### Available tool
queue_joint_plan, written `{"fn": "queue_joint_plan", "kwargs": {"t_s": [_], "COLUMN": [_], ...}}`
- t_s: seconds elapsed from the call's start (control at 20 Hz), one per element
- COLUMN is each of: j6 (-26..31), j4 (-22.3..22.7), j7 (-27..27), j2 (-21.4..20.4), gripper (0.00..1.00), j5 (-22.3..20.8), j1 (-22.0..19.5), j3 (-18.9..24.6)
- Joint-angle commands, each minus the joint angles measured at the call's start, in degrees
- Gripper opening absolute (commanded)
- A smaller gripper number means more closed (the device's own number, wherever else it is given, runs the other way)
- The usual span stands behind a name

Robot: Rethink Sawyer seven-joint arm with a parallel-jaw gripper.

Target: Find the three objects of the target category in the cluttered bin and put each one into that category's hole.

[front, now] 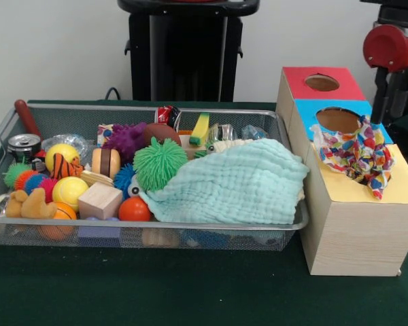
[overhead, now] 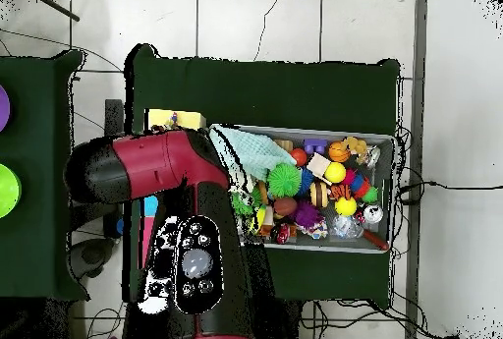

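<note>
The wire-mesh bin (front: 190, 224) is full of toys; in the overhead view its rim (overhead: 385, 197) shows to the right of the arm. A confetti-print wrapper (front: 357, 155) sits crumpled on the yellow-topped box (front: 404, 185), sticking up where the hole is and hiding it. A clear-whitish wrapper (front: 69, 142) lies at the bin's back left beside a can. Another clear wrapper (front: 253, 132) lies at the back right. The arm's red joint (front: 394, 46) shows, at the top right. In the overhead view the arm (overhead: 167, 163) covers the boxes. The gripper shows in the front view, at the confetti wrapper.
A mint quilted cloth (front: 238, 183) covers the bin's right half. Spiky balls, a green one (front: 160, 163) and a purple one (front: 126, 139), smooth balls and a wood block (front: 100, 201) fill the left. The blue-topped box (front: 340, 109) and the red-topped box (front: 319, 73) stand behind the yellow one.
</note>
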Motion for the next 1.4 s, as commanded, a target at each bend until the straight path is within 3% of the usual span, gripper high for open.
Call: {"fn": "queue_joint_plan", "kwargs": {"t_s": [0.05,0.1,0.35,1.05,1.4], "j6": [10.73,11.06,12.58,5.79,4.82], "j4": [-2.87,-2.85,-3.41,-1.22,-1.05], "j7": [8.49,8.29,7.73,9.38,8.21], "j2": [4.3,4.26,4.37,3.07,4.82], "gripper": [1.0,0.0,0.0,0.0,0.0], "j5": [-1.32,-1.21,-1.28,-1.25,-1.25], "j1": [0.19,0.15,0.2,0.64,-0.59], "j3": [-1.51,-1.48,-1.39,-1.74,-0.89]}}
